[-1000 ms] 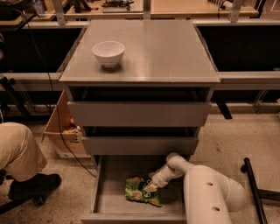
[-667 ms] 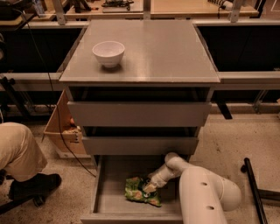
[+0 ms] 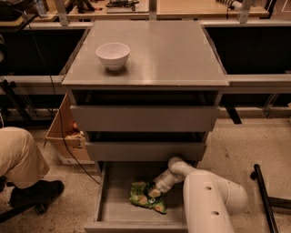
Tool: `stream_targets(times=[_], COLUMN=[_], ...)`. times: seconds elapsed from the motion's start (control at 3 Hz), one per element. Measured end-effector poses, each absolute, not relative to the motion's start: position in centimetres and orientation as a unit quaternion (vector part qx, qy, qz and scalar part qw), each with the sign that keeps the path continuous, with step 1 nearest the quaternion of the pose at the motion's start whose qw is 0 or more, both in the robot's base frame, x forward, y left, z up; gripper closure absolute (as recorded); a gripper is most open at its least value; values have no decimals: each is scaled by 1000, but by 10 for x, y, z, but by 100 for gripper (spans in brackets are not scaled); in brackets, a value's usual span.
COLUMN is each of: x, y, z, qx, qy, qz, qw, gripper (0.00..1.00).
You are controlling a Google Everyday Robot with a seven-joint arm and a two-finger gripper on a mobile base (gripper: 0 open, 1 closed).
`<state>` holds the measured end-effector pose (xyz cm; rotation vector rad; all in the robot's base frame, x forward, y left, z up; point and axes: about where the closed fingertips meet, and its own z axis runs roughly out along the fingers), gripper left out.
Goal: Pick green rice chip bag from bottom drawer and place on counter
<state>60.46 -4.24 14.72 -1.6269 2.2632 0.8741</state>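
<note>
The green rice chip bag (image 3: pixel 146 198) lies crumpled on the floor of the open bottom drawer (image 3: pixel 118 210), near its middle. My white arm reaches down into the drawer from the lower right, and my gripper (image 3: pixel 156 191) sits right on the bag's upper right part, touching it. The counter (image 3: pixel 157 50) is the grey slab on top of the cabinet, above the two closed drawers.
A white bowl (image 3: pixel 112 55) stands on the counter's left side. A person's knee and dark shoe (image 3: pixel 27 175) are on the floor at the left. A cardboard box (image 3: pixel 66 136) stands beside the cabinet. A tan workbench (image 3: pixel 191 8) runs behind. A black pole (image 3: pixel 266 200) lies at the right.
My arm has shifted slightly left and further into the drawer. The bag stays in the same place on the drawer floor.
</note>
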Motion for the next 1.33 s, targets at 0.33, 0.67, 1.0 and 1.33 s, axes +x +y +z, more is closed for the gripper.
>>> stream_targets(times=[0.33,0.67,1.0,1.33], x=[612,613,613,612], y=[-41,-38,-36,-36], z=[146,138,138,137], qx=[-556,-556,-556,-556], qy=[772,774,774,773], qz=[288,287,288,288], qw=[111,103,98,98], gripper=[0,0,16,40])
